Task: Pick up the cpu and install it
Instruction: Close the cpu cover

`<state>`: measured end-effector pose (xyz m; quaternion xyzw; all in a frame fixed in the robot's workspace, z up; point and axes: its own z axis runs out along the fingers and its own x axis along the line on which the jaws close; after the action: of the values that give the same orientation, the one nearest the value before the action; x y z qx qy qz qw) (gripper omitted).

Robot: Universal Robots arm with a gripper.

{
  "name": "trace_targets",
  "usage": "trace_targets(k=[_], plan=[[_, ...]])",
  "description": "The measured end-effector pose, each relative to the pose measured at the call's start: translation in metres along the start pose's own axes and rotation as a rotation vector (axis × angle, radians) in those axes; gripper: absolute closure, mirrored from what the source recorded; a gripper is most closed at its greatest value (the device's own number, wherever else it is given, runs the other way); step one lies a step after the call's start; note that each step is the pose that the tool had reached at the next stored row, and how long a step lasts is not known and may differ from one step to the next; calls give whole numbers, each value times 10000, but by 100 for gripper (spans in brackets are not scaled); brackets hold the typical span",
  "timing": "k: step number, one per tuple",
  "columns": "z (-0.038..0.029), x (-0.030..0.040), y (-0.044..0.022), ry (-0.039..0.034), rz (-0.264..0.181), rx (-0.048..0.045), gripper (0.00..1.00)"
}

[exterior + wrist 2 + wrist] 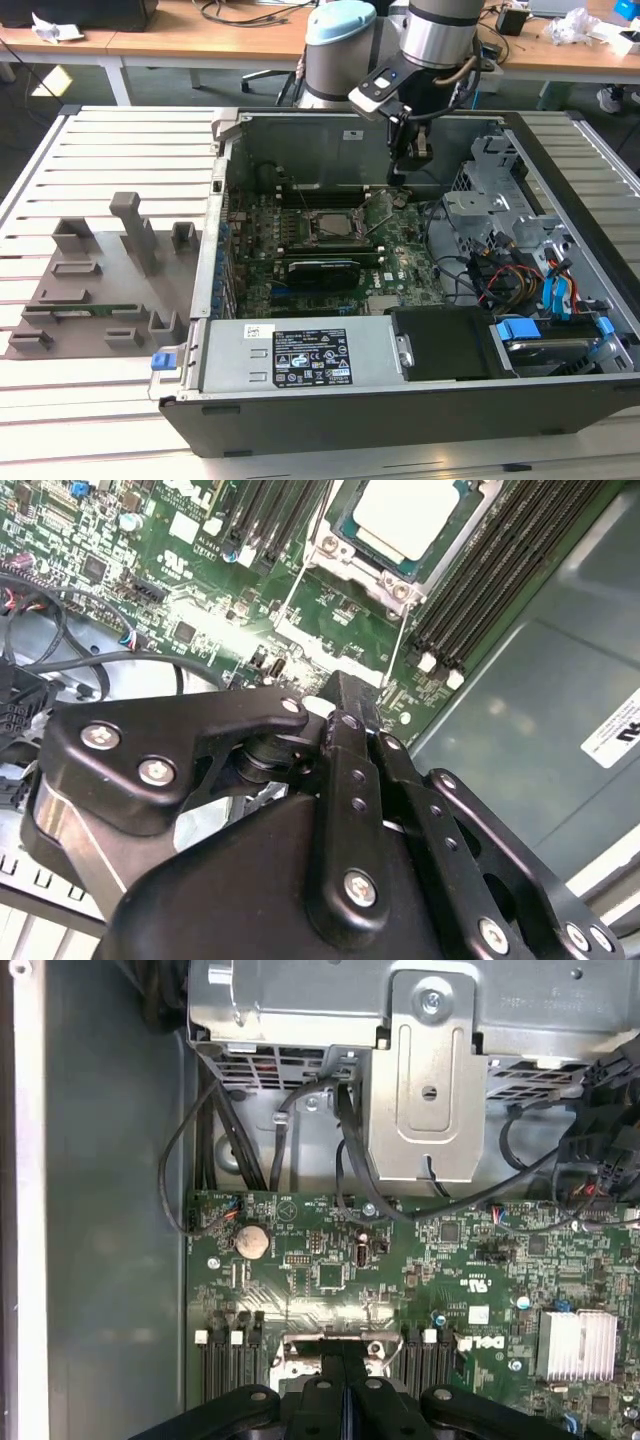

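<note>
Hovering just beside the socket (400, 588), the gripper (345, 695) has jaws closed on nothing, presumably because the cpu (410, 515) already sits seated within its frame.

Silvery-grey cpu (410, 518), green motherboard (330, 1260), black hand (345, 1352), pale slatted table (100, 150)

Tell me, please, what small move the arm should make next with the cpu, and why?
Probably a short move toward the raised metal frame to start folding it down. The cpu already lies flat in the socket, uncovered, while the gripper hangs beside it over the motherboard with its fingers shut on nothing.
</note>
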<state>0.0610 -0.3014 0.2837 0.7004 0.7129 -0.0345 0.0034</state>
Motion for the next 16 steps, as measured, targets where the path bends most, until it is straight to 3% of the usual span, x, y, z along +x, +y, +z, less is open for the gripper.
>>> trace_targets(k=[3,6,9,13,16], plan=[[61,7,65,-21,-27,11,89],[163,15,157,-81,-235,19,89],[236,19,176,-111,-463,11,89],[336,25,168,-114,-530,18,89],[346,27,47,-84,-531,17,89]])
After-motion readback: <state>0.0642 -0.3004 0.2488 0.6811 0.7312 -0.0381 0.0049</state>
